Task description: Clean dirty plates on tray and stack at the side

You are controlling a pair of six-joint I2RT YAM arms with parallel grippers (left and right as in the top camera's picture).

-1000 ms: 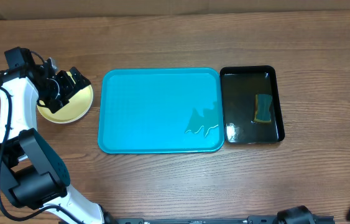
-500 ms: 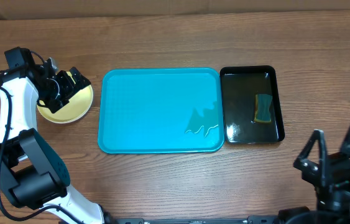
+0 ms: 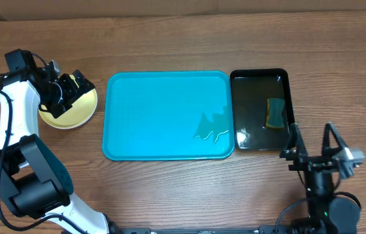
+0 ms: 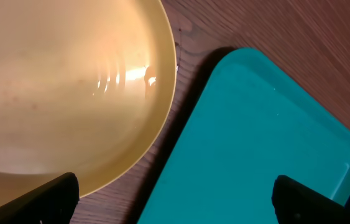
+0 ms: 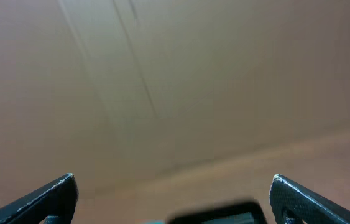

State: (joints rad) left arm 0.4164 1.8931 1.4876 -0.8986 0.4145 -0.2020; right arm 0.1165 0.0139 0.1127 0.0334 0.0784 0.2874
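A pale yellow-green plate [image 3: 73, 114] lies on the table left of the turquoise tray [image 3: 166, 117]. My left gripper [image 3: 65, 91] hovers open and empty over the plate. In the left wrist view the plate [image 4: 56, 87] fills the upper left, the tray [image 4: 255, 137] the right, and the open fingers [image 4: 175, 205] hold nothing. My right gripper [image 3: 311, 140] is open and empty just in front of the black tray. In its wrist view the open fingers [image 5: 175, 199] point at a blurred brown wall.
A glossy black tray [image 3: 259, 73] stands right of the turquoise tray and holds a yellow-green sponge [image 3: 275, 113]. Its edge shows at the bottom of the right wrist view [image 5: 218, 214]. A wet patch [image 3: 212, 127] lies on the turquoise tray's right side.
My right arm has come into view from the bottom right and moved up and left to the black tray's front edge. The left arm and plate have not moved.
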